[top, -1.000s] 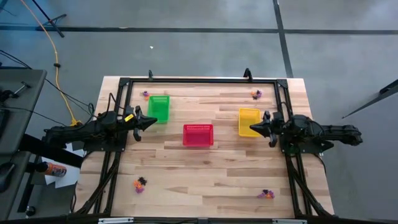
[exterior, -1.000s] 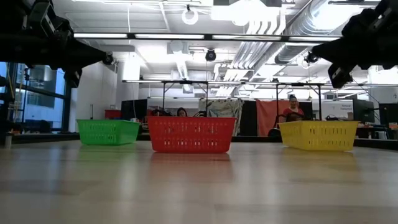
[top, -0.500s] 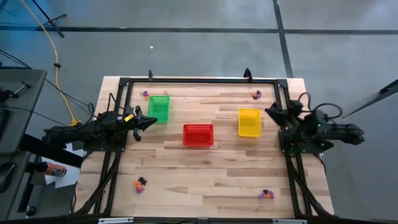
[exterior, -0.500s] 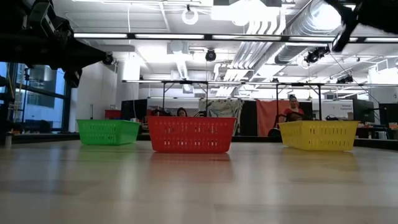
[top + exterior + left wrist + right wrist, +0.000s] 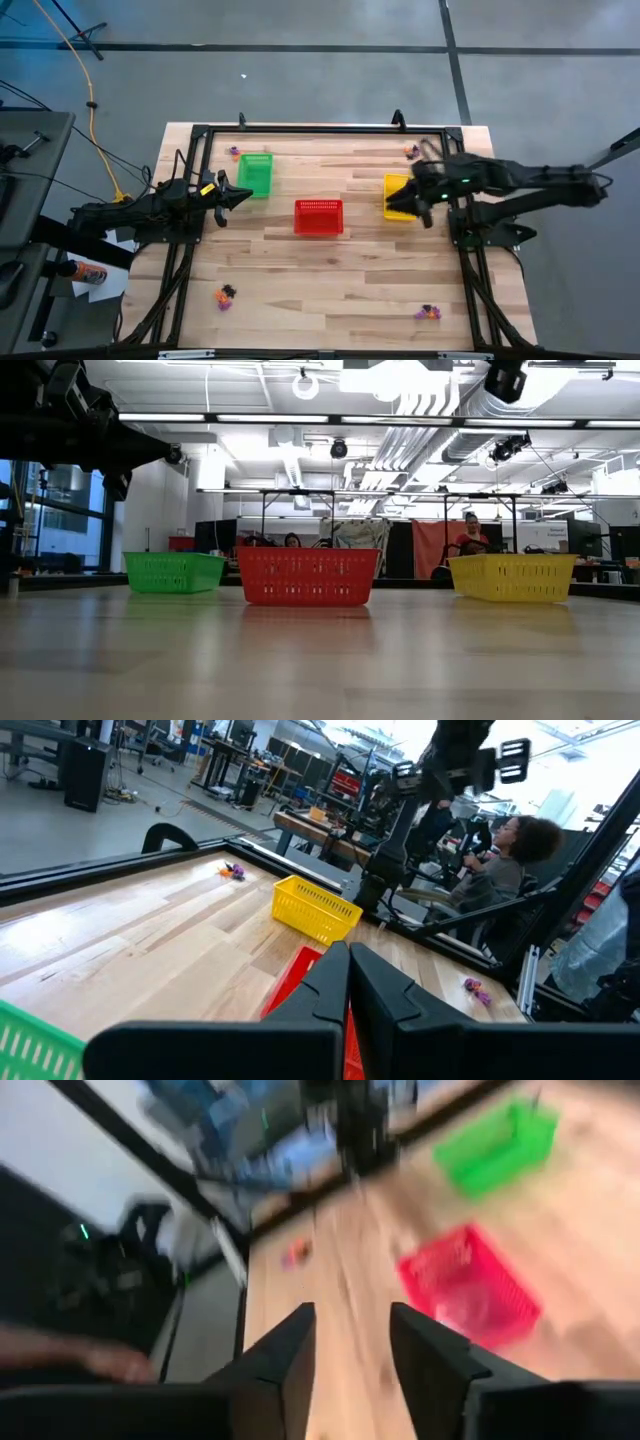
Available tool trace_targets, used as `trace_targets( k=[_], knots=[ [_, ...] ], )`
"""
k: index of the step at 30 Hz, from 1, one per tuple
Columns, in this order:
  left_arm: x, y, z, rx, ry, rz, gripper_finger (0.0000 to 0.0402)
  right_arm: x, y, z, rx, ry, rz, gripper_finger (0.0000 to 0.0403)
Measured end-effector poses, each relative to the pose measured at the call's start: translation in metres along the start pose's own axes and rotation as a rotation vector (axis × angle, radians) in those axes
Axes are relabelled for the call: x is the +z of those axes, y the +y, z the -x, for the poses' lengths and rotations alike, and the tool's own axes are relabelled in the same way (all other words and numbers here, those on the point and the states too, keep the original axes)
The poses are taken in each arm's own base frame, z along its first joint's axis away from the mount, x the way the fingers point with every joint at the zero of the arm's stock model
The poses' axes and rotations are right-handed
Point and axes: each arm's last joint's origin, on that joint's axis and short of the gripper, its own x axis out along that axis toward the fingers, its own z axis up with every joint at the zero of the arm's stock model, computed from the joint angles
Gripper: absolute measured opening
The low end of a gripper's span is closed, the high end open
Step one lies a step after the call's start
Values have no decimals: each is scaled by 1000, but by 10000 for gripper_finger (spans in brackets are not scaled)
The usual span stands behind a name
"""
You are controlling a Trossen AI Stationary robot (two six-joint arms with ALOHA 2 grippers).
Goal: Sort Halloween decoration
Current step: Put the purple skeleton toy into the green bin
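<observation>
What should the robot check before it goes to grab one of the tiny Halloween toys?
1. Right gripper open and empty: ok, its fingers stand apart with nothing between them.
2. Right gripper near a trinket: not ok, it hangs over the yellow plastic mesh basket.
3. Left gripper out of the way: ok, shut, waiting beside the green plastic mesh basket.
4. Trinkets in sight: ok, small clusters sit near all four table corners, the closest being the orange trinket at the far right corner.
5. Red plastic mesh basket upright in the middle: ok.
6. Which colours each cluster holds: cannot tell.
</observation>
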Motion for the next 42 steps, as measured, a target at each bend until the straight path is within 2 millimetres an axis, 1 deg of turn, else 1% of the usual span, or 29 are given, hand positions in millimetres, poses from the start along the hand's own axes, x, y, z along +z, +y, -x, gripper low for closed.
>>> trace_targets(
  k=[2,6,8,11,14,16,22,26,30,33,36,39,42],
  knots=[
    [0,0,0,0,-1,0,0,6,10,-14,-14,138,-33,145],
    [0,0,0,0,0,0,0,9,31,-35,-3,446,-75,157],
    [0,0,0,1,0,0,0,5,40,-43,-15,589,-81,158],
    [0,0,0,0,-1,0,0,-8,52,-52,-81,729,-71,158],
    [0,0,0,0,0,0,0,-28,59,-60,-121,836,-41,158],
    [0,0,0,0,0,0,0,-45,62,-64,-137,898,-31,158],
    [0,0,0,0,0,0,0,-100,78,-62,-135,1022,17,158],
    [0,0,0,0,0,0,0,-137,95,-59,-93,1023,74,158],
    [0,0,0,0,0,0,0,-173,105,-65,-80,992,160,158],
    [0,0,0,0,0,0,0,-195,106,-74,-100,1002,247,158],
    [0,0,0,0,0,0,0,-213,104,-86,-130,1033,343,158],
    [0,0,0,0,0,0,0,-229,98,-98,-163,1066,419,158],
    [0,0,0,0,0,0,0,-242,93,-110,-188,1097,461,158]
  ],
)
